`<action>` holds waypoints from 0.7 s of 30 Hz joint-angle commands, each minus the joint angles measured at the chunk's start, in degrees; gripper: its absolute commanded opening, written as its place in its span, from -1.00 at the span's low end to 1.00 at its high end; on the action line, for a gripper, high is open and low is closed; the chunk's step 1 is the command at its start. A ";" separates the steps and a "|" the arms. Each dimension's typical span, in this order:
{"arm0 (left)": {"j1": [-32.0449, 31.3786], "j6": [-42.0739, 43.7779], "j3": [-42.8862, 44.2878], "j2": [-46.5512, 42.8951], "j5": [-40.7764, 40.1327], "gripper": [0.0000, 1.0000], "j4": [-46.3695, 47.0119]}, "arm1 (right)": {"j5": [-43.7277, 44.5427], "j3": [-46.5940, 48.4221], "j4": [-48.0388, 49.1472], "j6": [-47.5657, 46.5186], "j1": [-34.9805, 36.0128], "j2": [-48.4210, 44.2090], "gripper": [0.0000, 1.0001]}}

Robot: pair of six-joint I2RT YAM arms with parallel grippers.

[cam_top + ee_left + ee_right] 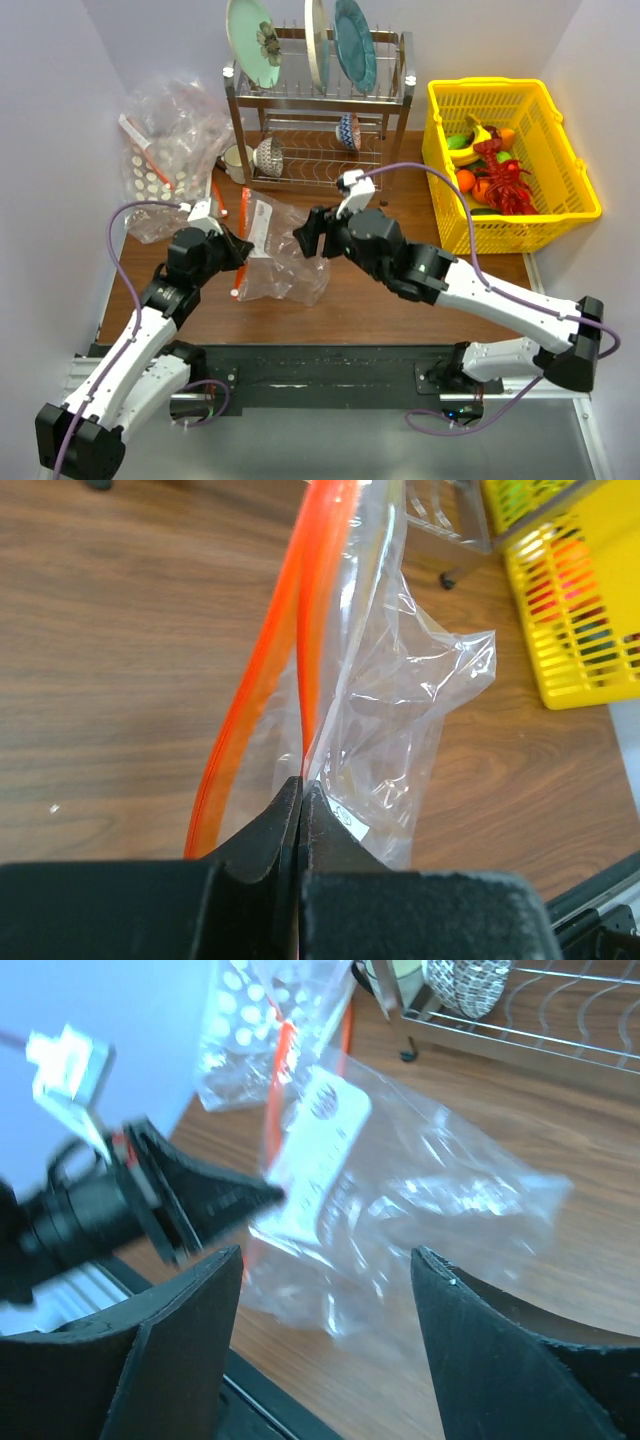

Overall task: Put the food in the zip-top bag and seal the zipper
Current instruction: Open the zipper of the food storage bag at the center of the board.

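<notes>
Well, the yellow basket (578,165) at upper right holds the food, the lobster (512,190) included. The zip-top bag (280,262) sits mid-frame over the tabletop (350,300) — light, limp, slippery film, so take it by the stiffer zipper (318,580) edge. Your right jaws gape wide beside it, holding nothing; your left jaws are pinched tight on that edge.
</notes>
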 commanded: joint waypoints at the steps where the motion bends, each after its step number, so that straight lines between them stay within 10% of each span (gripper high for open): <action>1: -3.49 -0.64 -0.89 -1.84 -2.78 -1.00 7.77 | -8.42 4.61 3.70 7.73 -3.89 4.02 0.34; 21: -12.45 0.33 0.51 -0.09 -10.60 -1.00 10.67 | -14.06 20.43 -3.76 11.16 -5.22 24.24 0.19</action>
